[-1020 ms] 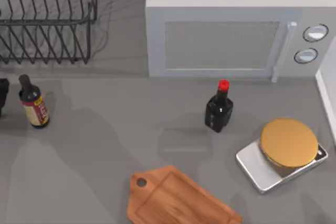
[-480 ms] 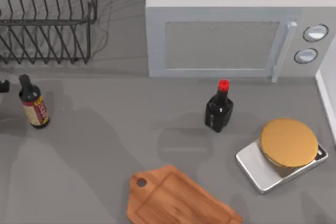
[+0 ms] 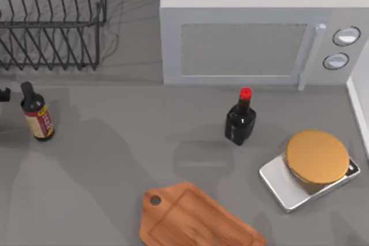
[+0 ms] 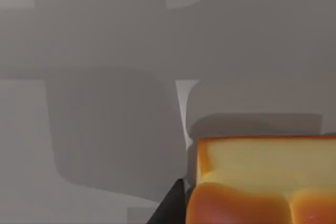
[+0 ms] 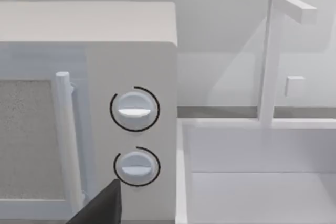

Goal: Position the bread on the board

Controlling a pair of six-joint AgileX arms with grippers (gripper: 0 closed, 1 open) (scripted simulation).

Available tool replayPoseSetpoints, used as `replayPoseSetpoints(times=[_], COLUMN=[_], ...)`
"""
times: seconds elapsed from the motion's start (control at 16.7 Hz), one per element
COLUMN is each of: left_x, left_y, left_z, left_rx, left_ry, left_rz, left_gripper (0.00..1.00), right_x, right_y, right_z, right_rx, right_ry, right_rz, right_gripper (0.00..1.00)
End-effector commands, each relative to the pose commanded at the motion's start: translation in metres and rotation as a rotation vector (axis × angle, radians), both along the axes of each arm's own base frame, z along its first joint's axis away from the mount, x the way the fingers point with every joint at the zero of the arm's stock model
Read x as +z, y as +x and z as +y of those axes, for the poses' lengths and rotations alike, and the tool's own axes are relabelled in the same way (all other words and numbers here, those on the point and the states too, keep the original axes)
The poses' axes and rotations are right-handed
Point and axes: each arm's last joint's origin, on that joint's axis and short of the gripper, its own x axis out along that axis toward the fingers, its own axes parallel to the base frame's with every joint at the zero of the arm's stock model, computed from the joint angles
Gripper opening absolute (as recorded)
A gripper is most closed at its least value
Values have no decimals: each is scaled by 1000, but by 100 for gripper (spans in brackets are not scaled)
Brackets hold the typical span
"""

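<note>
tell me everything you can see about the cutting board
The board is a flat, reddish-brown wooden rectangle with a groove running round its edge and a short handle with a round hole. It lies flat on the grey table at the near edge of the top view, turned at an angle, handle toward the left. Nothing rests on it.

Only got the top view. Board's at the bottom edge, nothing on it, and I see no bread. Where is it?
Observer: The left wrist view has the bread close under its camera, with grey table behind it.
Operator: Left tool on it?
Observer: A dark part of the left tool sits right beside the loaf. I can't tell whether it grips.
Operator: Right arm?
Observer: The right tool is idle. Its wrist view faces the microwave and its two knobs, with a white sink next to it.
</note>
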Motion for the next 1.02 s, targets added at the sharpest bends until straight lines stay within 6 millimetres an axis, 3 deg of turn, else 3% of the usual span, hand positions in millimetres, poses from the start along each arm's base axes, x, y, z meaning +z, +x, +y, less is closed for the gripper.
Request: replayPoseSetpoints(times=[0.18,0.72,1.02], left_x=[11,99,98], left_y=[3,0,0], left_z=[2,0,1], left_rx=[1,0,0], left_ry=[0,-1,-1], left_rz=[-6,2,3], left_gripper=[0,0,0], right_x=[0,0,0], right_y=[0,0,0], right_z=[0,0,0], right_rx=[0,0,0], right_ry=[0,0,0], right_rz=[0,0,0], right_gripper=[100,100,100])
